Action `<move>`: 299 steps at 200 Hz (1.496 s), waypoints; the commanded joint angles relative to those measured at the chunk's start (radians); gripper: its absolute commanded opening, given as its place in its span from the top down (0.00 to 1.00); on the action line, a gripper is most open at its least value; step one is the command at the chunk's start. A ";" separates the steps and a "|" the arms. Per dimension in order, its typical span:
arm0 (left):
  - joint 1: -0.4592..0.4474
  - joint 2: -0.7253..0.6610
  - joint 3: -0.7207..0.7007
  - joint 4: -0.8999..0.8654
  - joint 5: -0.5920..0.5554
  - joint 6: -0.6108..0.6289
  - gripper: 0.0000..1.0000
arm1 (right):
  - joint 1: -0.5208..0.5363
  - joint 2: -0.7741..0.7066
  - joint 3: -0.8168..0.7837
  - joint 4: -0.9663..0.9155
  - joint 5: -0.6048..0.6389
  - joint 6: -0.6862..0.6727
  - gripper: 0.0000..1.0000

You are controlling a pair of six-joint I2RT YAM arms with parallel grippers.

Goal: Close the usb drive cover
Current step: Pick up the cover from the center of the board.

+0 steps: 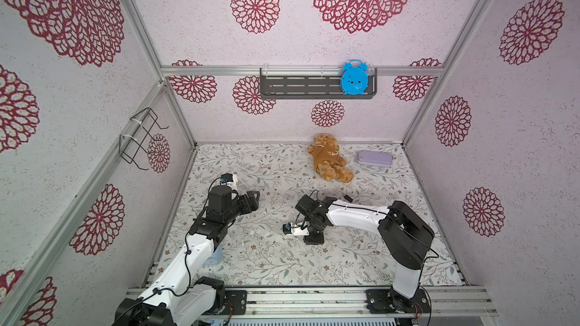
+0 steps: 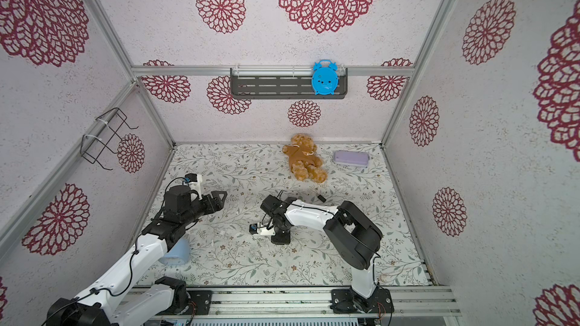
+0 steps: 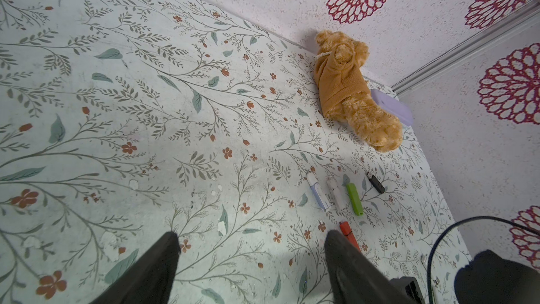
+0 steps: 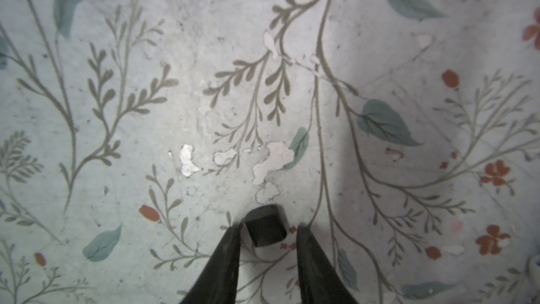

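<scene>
Right gripper (image 4: 266,227): we found its jaws parted, flanking the small black square plastic USB cap (image 4: 264,231) on the floral-print tabletop (image 4: 117,171), a narrow gap on each side, no contact | black USB stick (image 3: 375,182): metal plug exposed, lay well apart | Left gripper (image 3: 252,233): spread wide, gripping nothing.

Teddy bear (image 1: 329,159) blocks the rear; purple case (image 1: 374,158) just beside it. Row of drives (image 3: 354,199) near its feet. Table (image 1: 244,164) left of bear passable.
</scene>
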 commanded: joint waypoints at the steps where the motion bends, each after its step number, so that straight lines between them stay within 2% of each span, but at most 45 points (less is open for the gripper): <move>1: 0.014 -0.001 -0.010 0.020 0.011 0.010 0.18 | -0.005 -0.024 -0.007 -0.025 -0.025 0.007 0.60; 71: 0.015 0.010 -0.005 0.025 0.024 0.011 0.18 | -0.005 0.019 0.016 -0.028 -0.042 0.000 0.59; 139: 0.016 0.023 -0.004 0.033 0.035 0.007 0.18 | -0.005 0.030 0.015 -0.015 -0.018 0.017 0.65; 243: 0.016 0.024 -0.003 0.024 0.042 -0.001 0.18 | -0.009 -0.059 -0.042 0.017 0.009 0.067 0.80; 299: 0.016 0.048 0.018 0.041 0.103 -0.028 0.18 | -0.024 -0.183 -0.093 0.123 0.020 0.168 0.81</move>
